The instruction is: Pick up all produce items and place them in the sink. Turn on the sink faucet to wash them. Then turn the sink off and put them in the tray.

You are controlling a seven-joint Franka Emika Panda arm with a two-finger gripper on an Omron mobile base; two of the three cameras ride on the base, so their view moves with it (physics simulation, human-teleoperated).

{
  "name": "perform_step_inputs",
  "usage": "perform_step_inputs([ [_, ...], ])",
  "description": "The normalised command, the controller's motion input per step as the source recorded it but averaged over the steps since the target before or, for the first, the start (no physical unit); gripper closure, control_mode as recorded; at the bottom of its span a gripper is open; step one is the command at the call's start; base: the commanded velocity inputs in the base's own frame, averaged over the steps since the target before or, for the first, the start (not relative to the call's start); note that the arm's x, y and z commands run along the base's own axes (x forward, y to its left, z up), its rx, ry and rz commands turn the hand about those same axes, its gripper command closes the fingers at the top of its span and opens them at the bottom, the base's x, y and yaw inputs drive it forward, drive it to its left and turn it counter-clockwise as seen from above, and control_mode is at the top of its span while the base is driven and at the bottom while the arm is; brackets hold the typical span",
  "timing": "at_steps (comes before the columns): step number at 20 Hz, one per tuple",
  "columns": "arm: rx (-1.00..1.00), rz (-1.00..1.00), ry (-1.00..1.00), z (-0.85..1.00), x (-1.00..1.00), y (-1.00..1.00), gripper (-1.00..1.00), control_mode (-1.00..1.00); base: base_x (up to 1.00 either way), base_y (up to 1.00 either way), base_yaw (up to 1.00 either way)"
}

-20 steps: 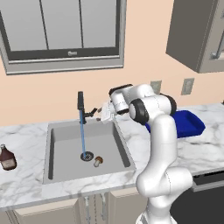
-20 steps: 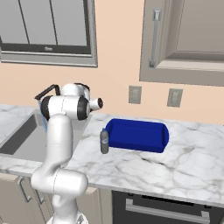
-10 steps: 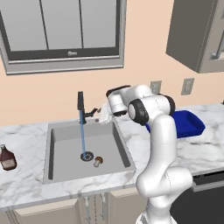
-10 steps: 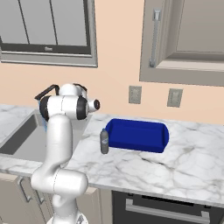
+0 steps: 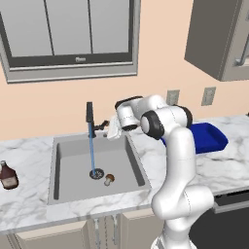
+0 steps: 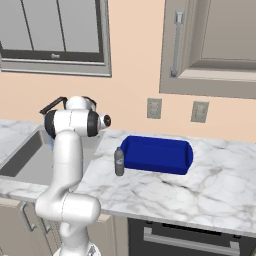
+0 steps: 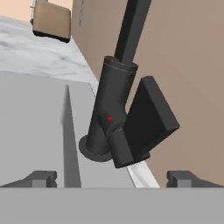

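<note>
Water is running: one thin blue stream (image 5: 91,148) drops from the one black faucet (image 5: 90,113) straight to the drain (image 5: 97,173) of the grey sink (image 5: 65,146). One mushroom (image 5: 109,179), brown cap and pale stem, lies on the sink floor just beside the drain, to its right in the left base view. The gripper (image 5: 108,127) hovers at the back rim of the sink, right by the faucet's base, its two fingers spread wide with nothing between them. From the hand view, the fingertips (image 7: 41,178) sit low at either side, and the faucet's body with its flat side lever (image 7: 148,118) stands close ahead, untouched. One blue tray (image 6: 157,154) rests on the marble counter (image 6: 200,185) to the right of the sink. One small grey shaker (image 6: 119,161) stands just beside the tray's near left corner. One brown bottle (image 5: 7,175) stands on the counter far left of the sink.
</note>
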Motion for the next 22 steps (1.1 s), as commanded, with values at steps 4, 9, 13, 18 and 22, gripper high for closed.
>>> perform_step_inputs([
  [4,0.0,0.18,0.0,0.0,0.0,0.54,-1.0,-1.0,0.0,0.0,0.0],
  [9,0.0,0.2,0.0,0.0,0.0,0.53,-1.0,-1.0,0.0,0.0,0.0],
  [13,0.0,0.19,0.0,0.0,0.0,0.53,-1.0,-1.0,0.0,0.0,0.0],
  [18,0.0,0.17,0.0,0.03,0.0,0.51,-1.0,-1.0,0.0,0.0,0.0],
  [22,0.0,0.14,0.0,0.17,0.0,0.55,-1.0,-1.0,0.0,0.0,0.0],
])
